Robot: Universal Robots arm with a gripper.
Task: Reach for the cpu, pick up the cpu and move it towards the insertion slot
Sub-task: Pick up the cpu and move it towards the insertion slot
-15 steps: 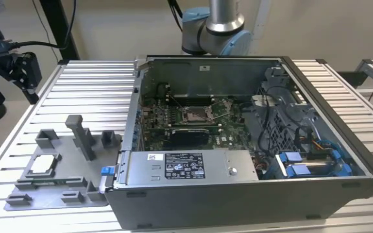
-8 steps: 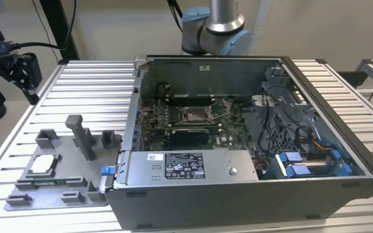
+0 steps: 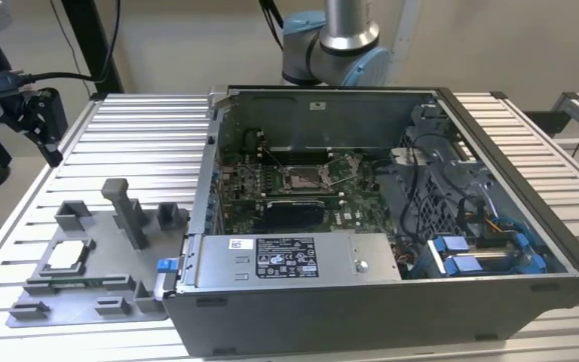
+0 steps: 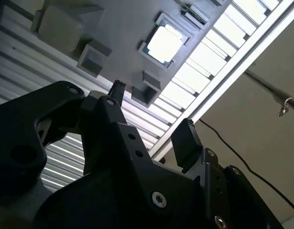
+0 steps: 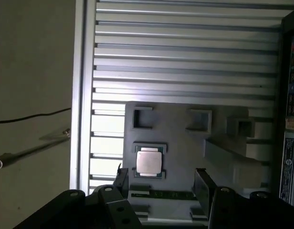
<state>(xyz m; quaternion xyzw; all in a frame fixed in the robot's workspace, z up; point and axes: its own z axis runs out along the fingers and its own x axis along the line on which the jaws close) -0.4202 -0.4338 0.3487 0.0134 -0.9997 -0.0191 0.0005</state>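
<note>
Seen in both wrist views: black two-fingered gripper [image 5: 161, 180] spread open, empty, clear of small silvery-white square cpu [image 5: 148, 161] seated on grey plastic fixture plate [image 5: 185, 143]. Seen in exterior view: silver-framed square insertion slot [image 3: 303, 179] inside open grey computer case [image 3: 370, 317], well apart from cpu.

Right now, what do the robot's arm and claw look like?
The arm is a shiny silver tube with pale blue joint caps. The gripper is chunky and black, with round screws and two flat fingers.
</note>
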